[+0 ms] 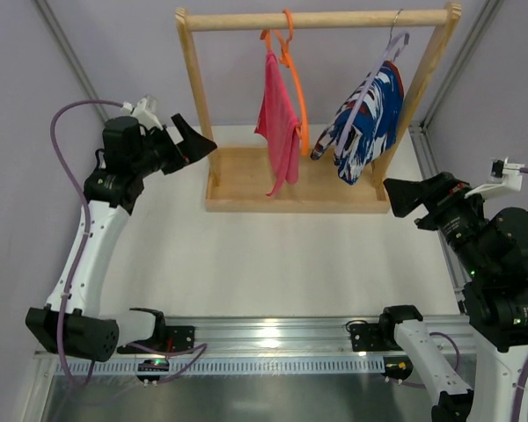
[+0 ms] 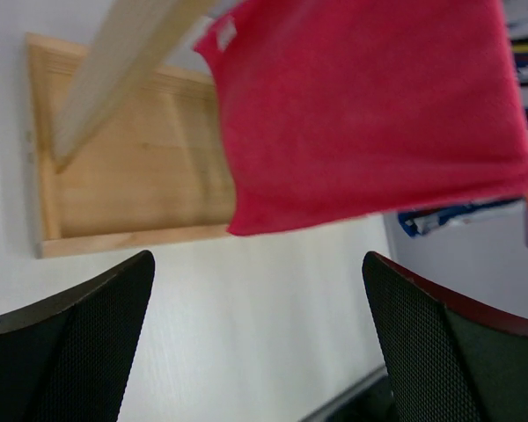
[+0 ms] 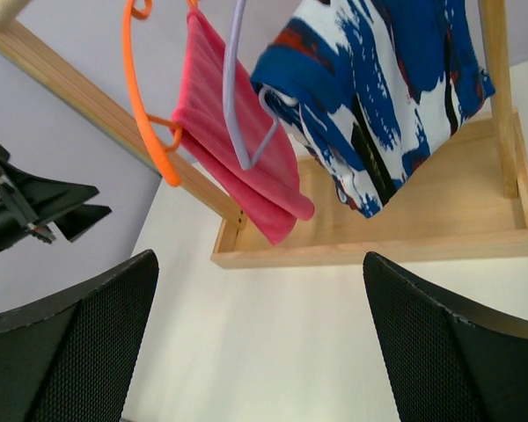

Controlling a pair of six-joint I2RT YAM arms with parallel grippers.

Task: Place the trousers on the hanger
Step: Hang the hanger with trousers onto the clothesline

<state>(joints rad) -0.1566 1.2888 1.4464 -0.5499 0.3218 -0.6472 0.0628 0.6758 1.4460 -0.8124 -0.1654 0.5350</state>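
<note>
The trousers (image 1: 370, 123), printed blue, white, red and black, hang folded over the pale lilac hanger (image 1: 363, 98), whose silver hook sits on the wooden rail at the right. They also show in the right wrist view (image 3: 383, 88), with the lilac hanger (image 3: 238, 105) beside them. My left gripper (image 1: 194, 141) is open and empty, raised left of the rack's left post. My right gripper (image 1: 403, 198) is open and empty, right of the rack's base. In both wrist views the gap between the fingers holds only table.
A wooden rack (image 1: 317, 19) with a tray base (image 1: 246, 171) stands at the back. An orange hanger (image 1: 292, 70) with a pink cloth (image 1: 277, 119) hangs left of the trousers. A grey metal rail (image 1: 273, 338) runs along the near edge.
</note>
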